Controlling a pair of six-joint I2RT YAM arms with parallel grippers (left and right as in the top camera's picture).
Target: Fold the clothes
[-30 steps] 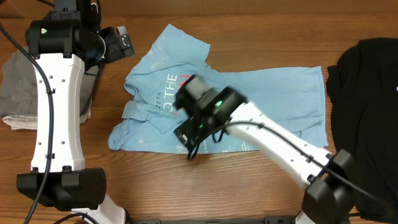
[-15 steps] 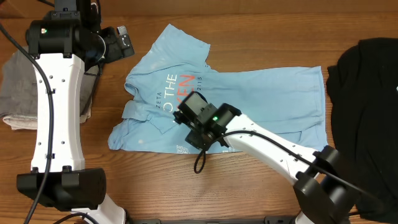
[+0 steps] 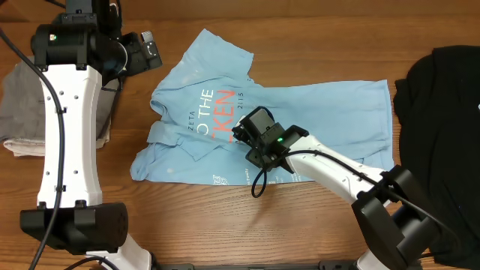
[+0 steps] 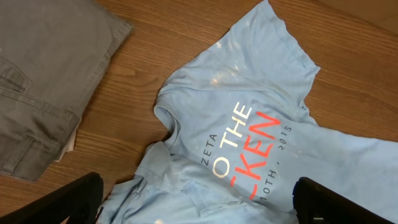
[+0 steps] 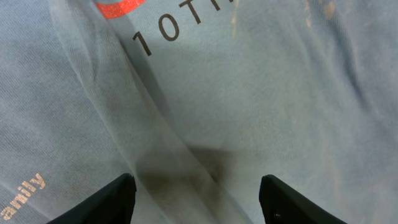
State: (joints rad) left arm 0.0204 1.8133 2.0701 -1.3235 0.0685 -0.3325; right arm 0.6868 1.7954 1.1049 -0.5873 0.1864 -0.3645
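The light blue T-shirt (image 3: 330,109) lies spread and rumpled across the middle of the wooden table, its dark blue, white and orange-red lettering facing up. My right gripper (image 3: 251,137) is open and low over the shirt's lower middle, just below the lettering. In the right wrist view its fingers (image 5: 196,190) straddle a raised fold of the blue cloth (image 5: 261,87) without holding it. My left gripper (image 3: 146,52) is open and empty, high above the table's back left. Its wrist view looks down on the shirt (image 4: 249,74) between its fingers (image 4: 196,196).
A grey garment (image 3: 19,109) lies at the left edge, also in the left wrist view (image 4: 37,81). A black garment (image 3: 442,97) lies at the right edge. Bare wood (image 3: 187,217) runs along the front.
My right gripper has moved to the right across the shirt, uncovering the orange-red lettering. The left arm has not moved.
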